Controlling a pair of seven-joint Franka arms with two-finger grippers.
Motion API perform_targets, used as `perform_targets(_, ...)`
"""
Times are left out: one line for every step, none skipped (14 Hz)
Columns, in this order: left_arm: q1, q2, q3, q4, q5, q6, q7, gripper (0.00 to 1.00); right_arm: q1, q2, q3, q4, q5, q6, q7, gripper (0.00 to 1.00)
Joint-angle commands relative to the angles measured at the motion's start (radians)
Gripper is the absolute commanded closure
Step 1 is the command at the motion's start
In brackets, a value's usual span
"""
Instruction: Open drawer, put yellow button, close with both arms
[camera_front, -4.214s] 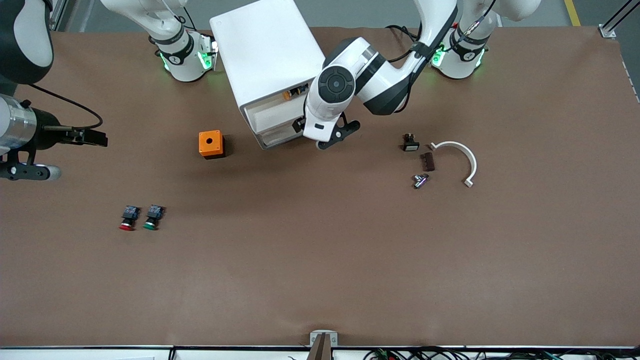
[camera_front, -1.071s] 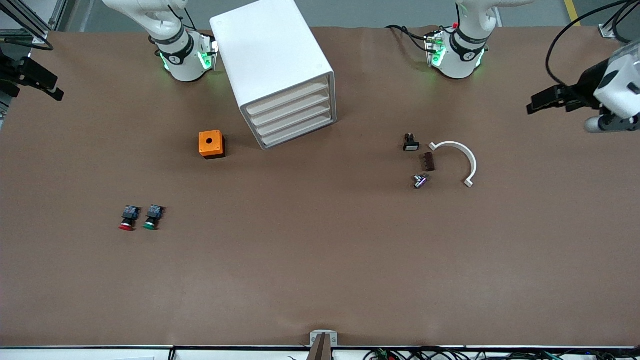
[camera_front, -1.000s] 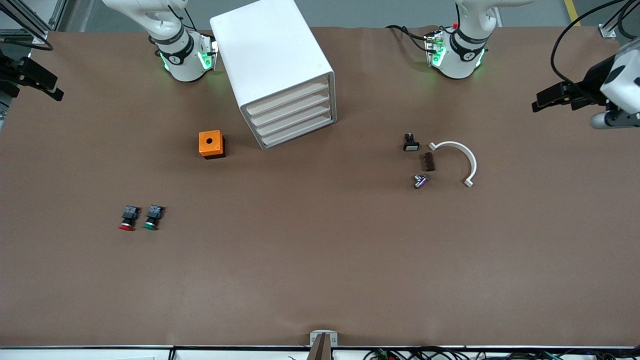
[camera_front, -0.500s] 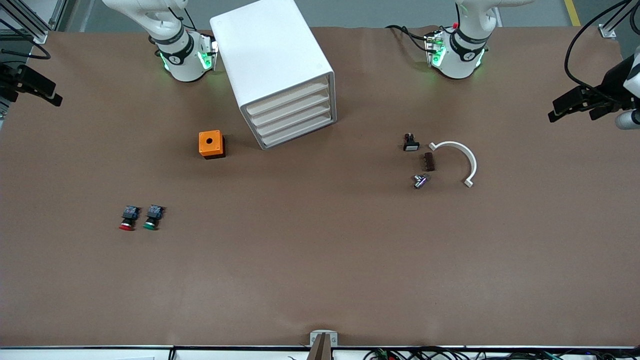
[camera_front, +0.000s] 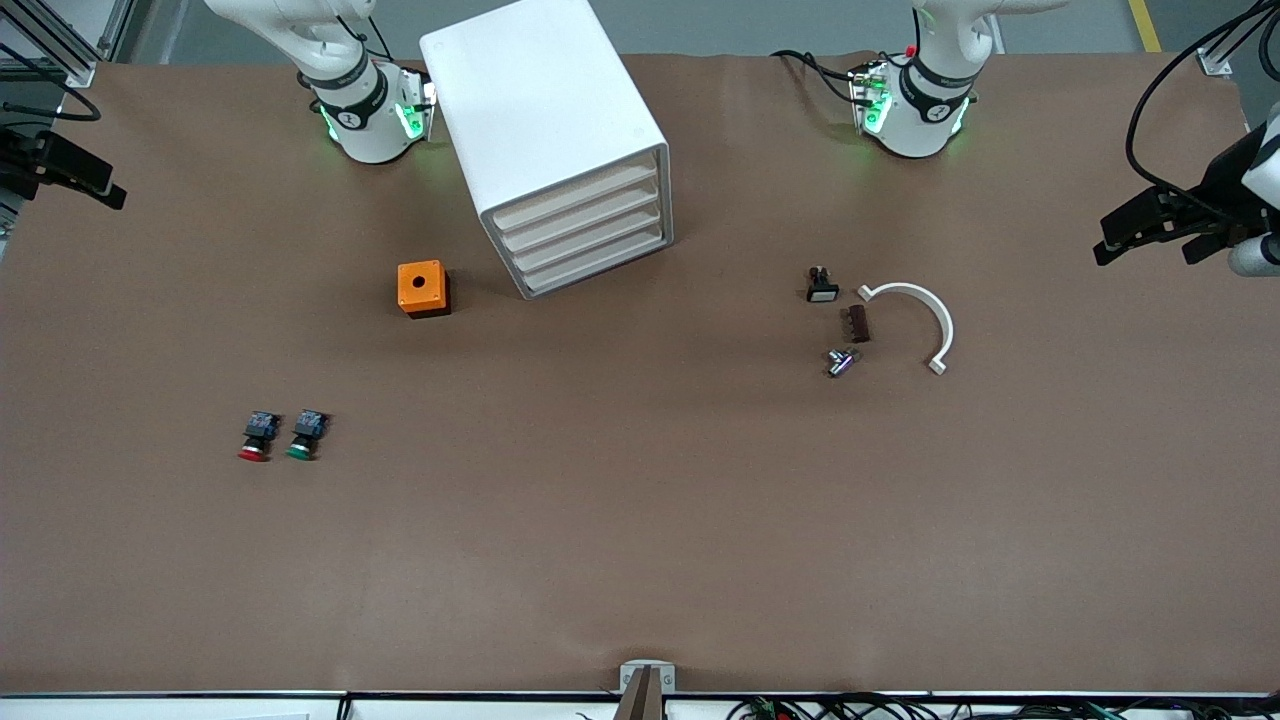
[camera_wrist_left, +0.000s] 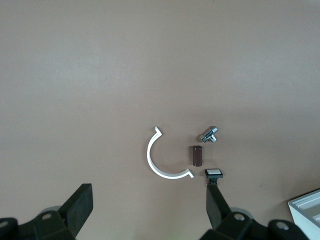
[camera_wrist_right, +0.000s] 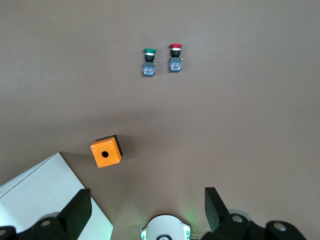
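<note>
Fingers on both grippers are spread wide with nothing in them: left gripper up over the left arm's end of the table, right gripper over the right arm's end. All four drawers look flush in the cabinet, so the drawer seems closed. No yellow button in sight, probably inside. I'd say just keep both arms parked clear. Count: one orange box, one red button, one green button, one white curved clip, three small parts beside it.
</note>
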Motion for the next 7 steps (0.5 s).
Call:
perform_targets(0.006,0.009,-0.002,0.029,0.020,-0.018,0.000,0.00,-0.041,0.012,0.011,0.028,0.019,0.001,0.006,0.00)
perform_targets(0.009,0.009,-0.002,0.030,0.022,-0.018,0.000,0.00,-0.038,0.012,0.011,0.028,0.020,0.005,0.006,0.00)
perform_targets(0.009,0.009,-0.001,0.030,0.020,-0.018,0.003,0.00,-0.034,0.012,0.014,0.028,0.023,0.002,0.006,0.00)
perform_targets(0.009,0.010,-0.001,0.029,0.023,-0.018,0.003,0.00,-0.029,0.012,0.017,0.028,0.025,0.002,0.006,0.00)
perform_targets(0.008,0.009,-0.001,0.029,0.029,-0.018,0.000,0.00,-0.025,0.010,0.019,0.026,0.025,0.002,0.005,0.00)
perform_targets(0.006,0.009,-0.001,0.030,0.033,-0.018,0.002,0.00,-0.018,0.010,0.019,0.028,0.025,0.007,0.003,0.00)
perform_targets(0.006,0.009,-0.002,0.032,0.034,-0.018,0.003,0.00,-0.018,0.010,0.019,0.028,0.025,0.008,0.001,0.00)
